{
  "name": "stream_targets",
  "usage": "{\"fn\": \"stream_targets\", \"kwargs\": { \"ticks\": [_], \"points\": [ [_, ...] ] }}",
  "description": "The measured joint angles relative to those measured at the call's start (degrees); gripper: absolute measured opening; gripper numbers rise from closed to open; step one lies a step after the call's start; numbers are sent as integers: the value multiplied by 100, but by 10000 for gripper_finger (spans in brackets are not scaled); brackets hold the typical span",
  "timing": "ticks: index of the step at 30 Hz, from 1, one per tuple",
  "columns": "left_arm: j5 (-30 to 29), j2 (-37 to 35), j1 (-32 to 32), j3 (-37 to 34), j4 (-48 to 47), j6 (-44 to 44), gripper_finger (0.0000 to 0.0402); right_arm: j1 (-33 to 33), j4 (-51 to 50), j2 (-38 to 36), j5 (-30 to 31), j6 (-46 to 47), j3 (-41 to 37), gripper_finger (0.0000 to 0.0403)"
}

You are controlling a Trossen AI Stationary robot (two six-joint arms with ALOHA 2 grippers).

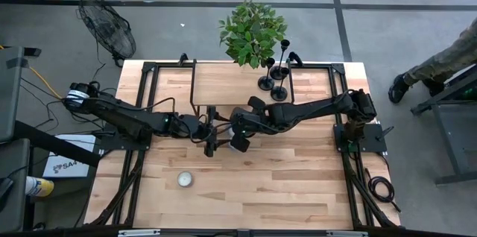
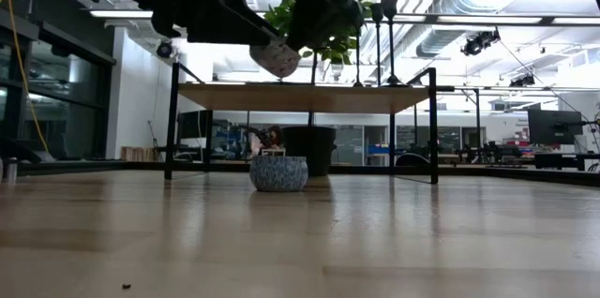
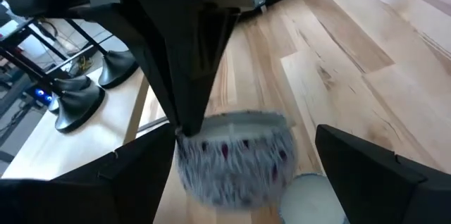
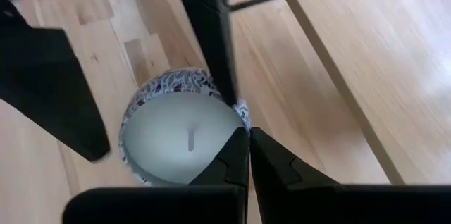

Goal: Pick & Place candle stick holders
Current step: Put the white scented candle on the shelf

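Three black candle stick holders (image 1: 274,82) stand by their round bases on the far right part of a raised wooden shelf (image 1: 223,84); three bases (image 3: 74,101) show in the left wrist view. Over the table's middle, my right gripper (image 1: 240,138) is shut on a short white candle in a patterned tin (image 4: 180,136), which hangs in the air (image 2: 275,57). My left gripper (image 1: 211,136) is open. Its fingers (image 3: 366,171) stand on either side of that candle (image 3: 236,157). My right gripper pinches the tin's rim (image 4: 239,115) between its two fingertips (image 4: 236,157), at one spot on the edge. The fingers slant down from the table's right side. The candle hangs clear of the table, tilted, its open top turned toward the gripper.
A second patterned candle (image 1: 185,179) sits on the table near the front left (image 2: 278,173). A potted plant (image 1: 252,32) stands behind the shelf. A fan (image 1: 108,28) is on the floor at the far left, and a person's leg (image 1: 440,62) shows at the right.
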Motion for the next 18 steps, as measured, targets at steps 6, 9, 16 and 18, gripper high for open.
{"fn": "stream_targets", "kwargs": {
  "ticks": [6, 9, 16, 18],
  "points": [
    [-16, 0, -2, 0, -71, 0, 337, 0, 68, 6, -23, -22, 0, 0],
    [-48, 0, -2, 0, -124, -36, 337, 2, 79, 6, -24, -17, 0, 0],
    [-80, 0, -2, 0, -130, -107, 337, 2, 305, 8, -68, -76, 0, 0],
    [-78, 0, -2, 0, -124, -132, 337, 2, 385, 8, -112, -123, 0, 0]
  ]
}}
